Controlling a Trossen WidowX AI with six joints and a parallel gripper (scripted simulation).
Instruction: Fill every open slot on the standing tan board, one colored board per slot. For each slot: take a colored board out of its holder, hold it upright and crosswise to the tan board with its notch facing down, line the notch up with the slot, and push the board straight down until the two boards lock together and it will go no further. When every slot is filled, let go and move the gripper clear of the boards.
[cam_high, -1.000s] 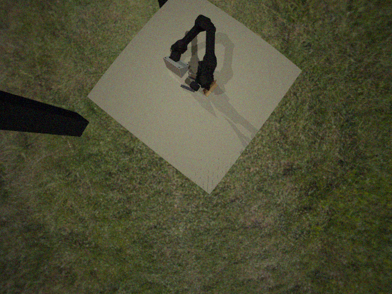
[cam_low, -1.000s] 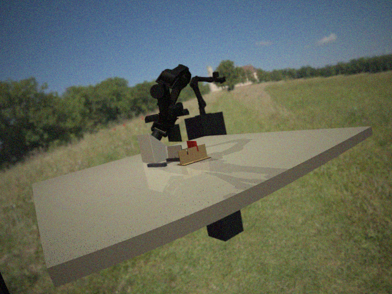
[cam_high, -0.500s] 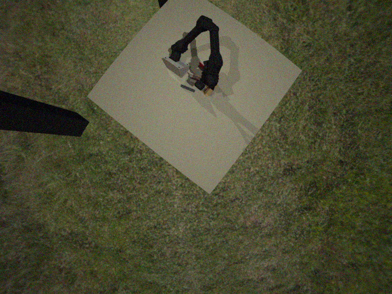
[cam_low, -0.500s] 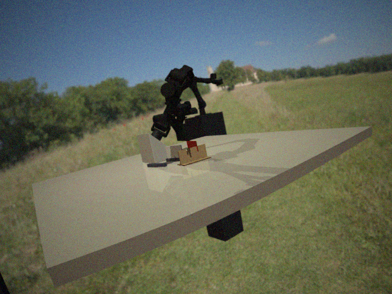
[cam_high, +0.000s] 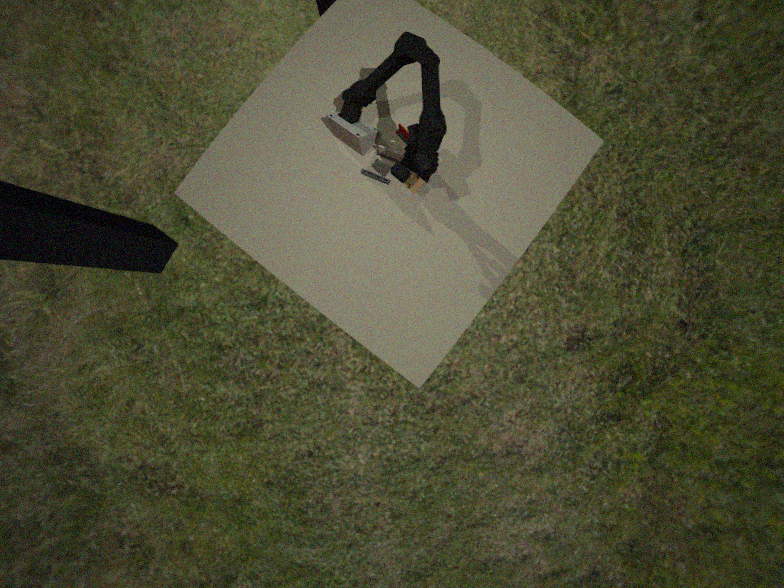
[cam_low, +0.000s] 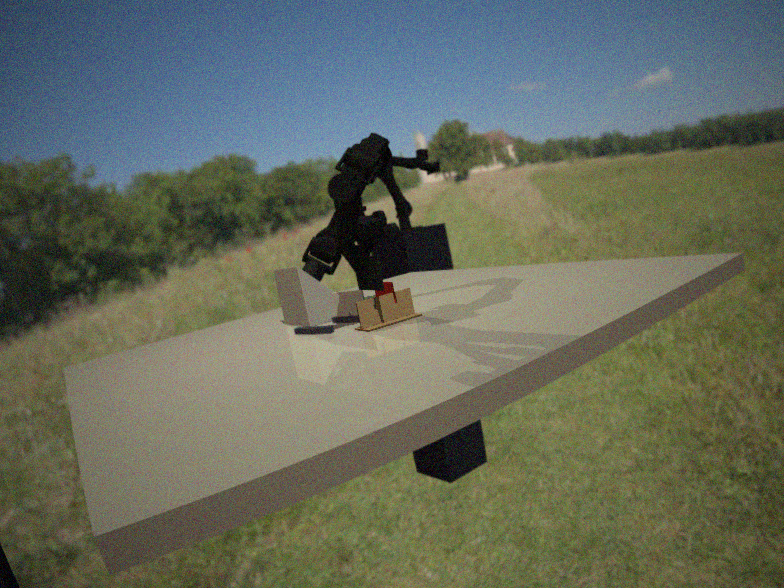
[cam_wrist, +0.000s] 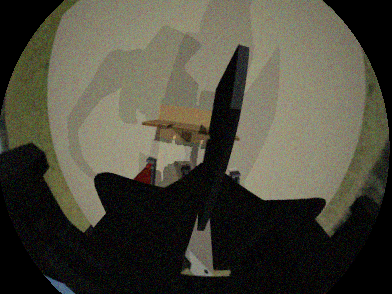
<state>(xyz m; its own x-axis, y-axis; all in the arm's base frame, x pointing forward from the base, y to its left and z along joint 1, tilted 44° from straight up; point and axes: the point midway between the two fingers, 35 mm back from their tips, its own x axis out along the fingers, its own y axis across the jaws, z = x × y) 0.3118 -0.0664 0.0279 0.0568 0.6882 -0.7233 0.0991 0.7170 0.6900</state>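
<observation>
You should record the gripper (cam_high: 400, 171) (cam_low: 370, 283) (cam_wrist: 206, 167) as nearly closed, its fingers pinched on something thin. You cannot identify the held piece: the fingers and whatever lies between them read as black in all three views, so neither its colour nor its notch can be confirmed.

In your exterior view, the gripper points down behind the tan board (cam_high: 415, 182) (cam_low: 385, 308) (cam_wrist: 184, 114), above the table (cam_high: 316, 253) (cam_low: 208, 405) (cam_wrist: 320, 85). Contact between the two cannot be confirmed. The tan board stands upright on its long edge, with narrow slots cut into its upper edge.

You will find the red board (cam_high: 402, 131) (cam_low: 384, 289) (cam_wrist: 144, 174) upright behind the tan board in the exterior view, apart from the fingers; its lower end there is hidden. A low dark holder (cam_high: 374, 175) (cam_low: 314, 329) lies flat near the tan board, with a second dark holder (cam_low: 345, 319) beyond it. You can also note the large grey wedge-shaped block (cam_high: 348, 134) (cam_low: 303, 298) standing near the holders, under the arm's bent side.
</observation>
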